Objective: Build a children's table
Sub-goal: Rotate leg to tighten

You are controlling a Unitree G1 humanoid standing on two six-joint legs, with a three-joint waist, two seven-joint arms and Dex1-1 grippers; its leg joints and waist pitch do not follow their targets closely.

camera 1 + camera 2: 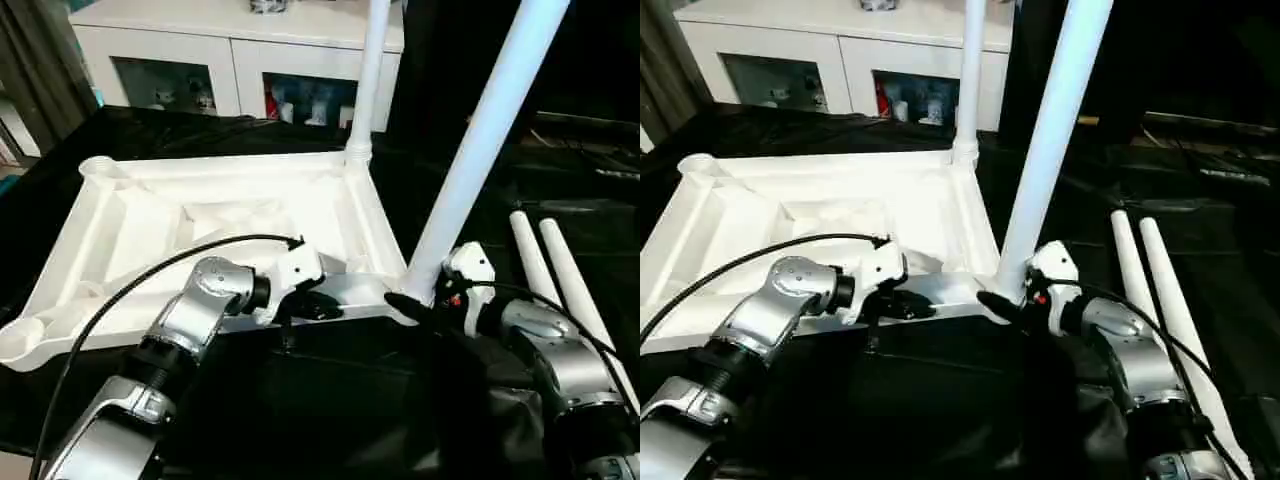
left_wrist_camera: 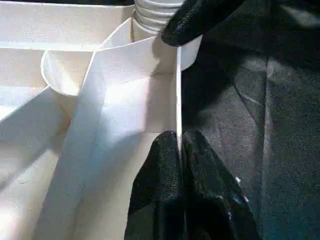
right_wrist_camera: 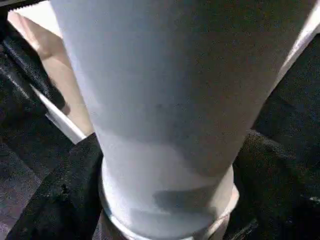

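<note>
Left eye view: upturned white plastic ribbed tabletop (image 1: 200, 225) on black cloth (image 1: 560, 190); left gripper (image 2: 179, 142) pinches its near rim; right gripper (image 1: 412, 300), spread, straddles near-right tapered white leg (image 1: 480, 140).

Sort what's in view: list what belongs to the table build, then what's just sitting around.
Belongs to the build:
- upturned white table top
- far corner leg, standing in its socket
- near corner leg, between the right gripper jaws
- two loose legs lying on the black cloth

Just sitting around:
- white cabinet with glass doors
</note>
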